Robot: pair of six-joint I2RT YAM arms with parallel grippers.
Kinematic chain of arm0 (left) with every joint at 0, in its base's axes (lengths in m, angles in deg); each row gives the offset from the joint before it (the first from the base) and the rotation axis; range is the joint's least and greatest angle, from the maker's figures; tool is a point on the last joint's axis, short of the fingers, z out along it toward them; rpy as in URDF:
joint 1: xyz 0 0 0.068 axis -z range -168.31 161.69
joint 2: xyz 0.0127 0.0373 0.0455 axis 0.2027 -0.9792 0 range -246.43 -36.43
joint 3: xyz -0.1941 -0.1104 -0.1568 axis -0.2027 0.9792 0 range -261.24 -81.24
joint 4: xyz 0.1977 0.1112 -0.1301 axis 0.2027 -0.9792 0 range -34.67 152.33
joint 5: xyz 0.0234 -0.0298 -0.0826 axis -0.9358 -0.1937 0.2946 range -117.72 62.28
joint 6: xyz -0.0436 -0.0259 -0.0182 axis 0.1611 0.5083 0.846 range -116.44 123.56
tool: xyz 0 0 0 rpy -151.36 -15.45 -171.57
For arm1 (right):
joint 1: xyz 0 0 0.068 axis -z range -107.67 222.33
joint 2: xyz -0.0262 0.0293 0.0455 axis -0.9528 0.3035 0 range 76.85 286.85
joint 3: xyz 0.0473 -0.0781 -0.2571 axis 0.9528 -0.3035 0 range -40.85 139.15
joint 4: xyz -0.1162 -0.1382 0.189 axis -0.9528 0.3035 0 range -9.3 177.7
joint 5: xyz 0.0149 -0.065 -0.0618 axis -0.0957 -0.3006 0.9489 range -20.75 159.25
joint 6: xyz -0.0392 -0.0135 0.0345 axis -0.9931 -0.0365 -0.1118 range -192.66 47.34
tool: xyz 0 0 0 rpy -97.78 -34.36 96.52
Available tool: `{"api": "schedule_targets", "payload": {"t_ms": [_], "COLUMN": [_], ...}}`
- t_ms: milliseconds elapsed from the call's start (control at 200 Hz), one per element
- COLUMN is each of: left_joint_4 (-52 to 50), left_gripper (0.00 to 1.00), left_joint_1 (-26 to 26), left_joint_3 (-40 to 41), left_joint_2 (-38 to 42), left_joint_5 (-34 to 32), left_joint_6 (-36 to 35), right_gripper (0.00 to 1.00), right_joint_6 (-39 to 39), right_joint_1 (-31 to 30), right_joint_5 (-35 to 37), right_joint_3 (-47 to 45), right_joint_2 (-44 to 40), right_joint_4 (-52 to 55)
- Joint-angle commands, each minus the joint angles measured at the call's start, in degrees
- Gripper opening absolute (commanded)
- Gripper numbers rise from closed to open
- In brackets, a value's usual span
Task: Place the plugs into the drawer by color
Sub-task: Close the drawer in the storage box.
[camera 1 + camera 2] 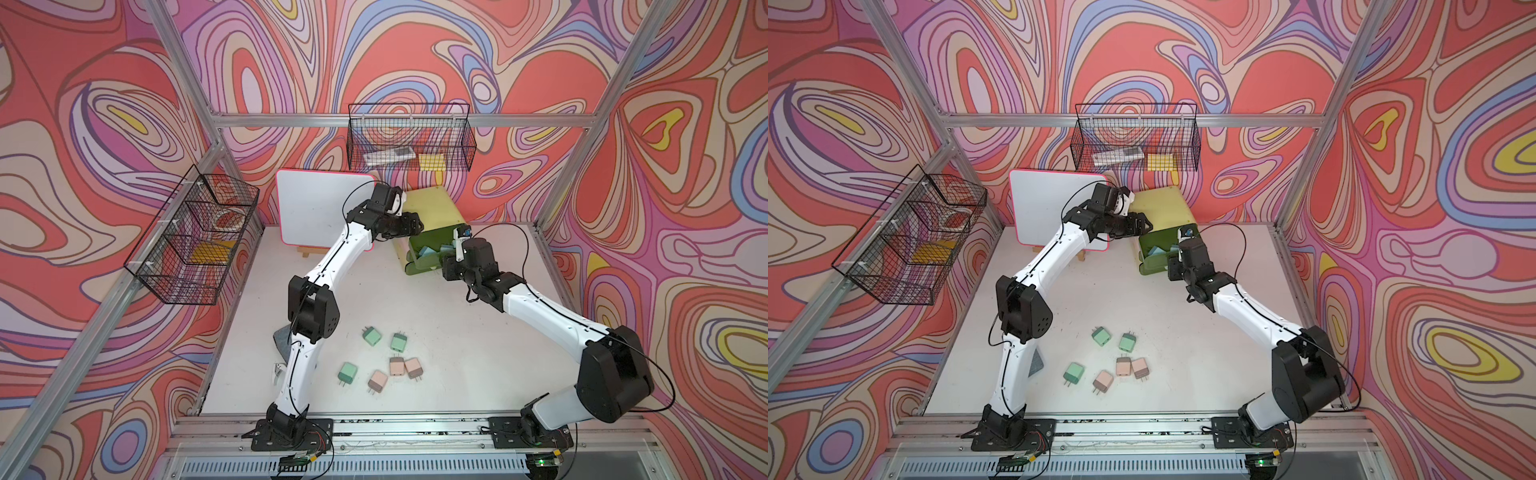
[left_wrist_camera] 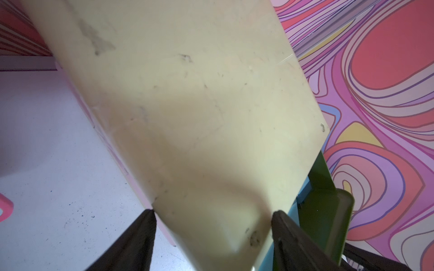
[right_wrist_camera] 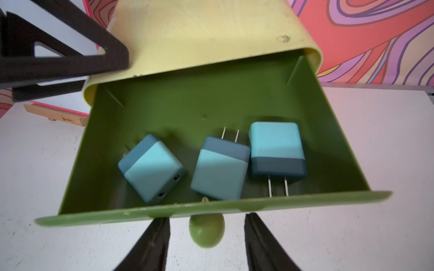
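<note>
The drawer chest [image 1: 432, 205] [image 2: 199, 105], pale yellow-green, stands at the back of the table. Its top olive drawer [image 3: 211, 105] is pulled out, and three blue plugs [image 3: 151, 167] [image 3: 219, 169] [image 3: 277, 147] lie in it. My left gripper [image 2: 212, 211] [image 1: 415, 226] straddles the chest's top front corner, with both fingertips touching it. My right gripper [image 3: 206, 218] is open around the drawer's ball knob [image 3: 206, 231], with a gap on each side. On the table's front lie three green plugs [image 1: 372, 336] [image 1: 398, 341] [image 1: 347, 372] and three pink plugs [image 1: 378, 381] [image 1: 397, 365] [image 1: 413, 368].
A white board [image 1: 320, 208] with a pink rim leans on a wooden stand just left of the chest. Black wire baskets hang on the back wall [image 1: 409, 137] and the left wall [image 1: 191, 237]. A grey object [image 1: 282, 336] lies under my left arm.
</note>
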Motion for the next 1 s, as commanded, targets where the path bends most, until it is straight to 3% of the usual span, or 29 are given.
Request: {"api": "schedule_targets", "payload": {"t_ms": [0, 210, 345, 636, 991], "left_joint_4": [-1.52, 0.47, 3.51, 6.01, 7.59], "left_gripper": [0.76, 0.82, 0.82, 0.72, 0.66], "left_joint_1": [0.53, 0.07, -0.49, -0.57, -0.79], "left_joint_3": [-0.79, -1.20, -2.53, -6.24, -6.50], "left_joint_2": [2.83, 5.95, 4.62, -0.06, -2.98], "left_joint_5": [0.34, -7.02, -8.06, -11.70, -13.30], "left_joint_6": [-1.07, -3.49, -2.56, -3.20, -4.90], "right_gripper": [0.53, 0.53, 0.53, 0.53, 0.53], "right_joint_6": [0.75, 0.85, 1.02, 0.76, 0.84], "right_joint_1": [0.41, 0.37, 0.41, 0.40, 0.38], "right_joint_5": [-0.10, -0.40, -1.31, -1.57, -2.92], "right_joint_3": [2.10, 0.57, 0.27, -0.71, -1.06], "right_joint_2": [1.08, 0.59, 0.91, 0.20, 0.60], "right_joint_4": [-3.88, -6.65, -7.59, -8.36, -8.86]}}
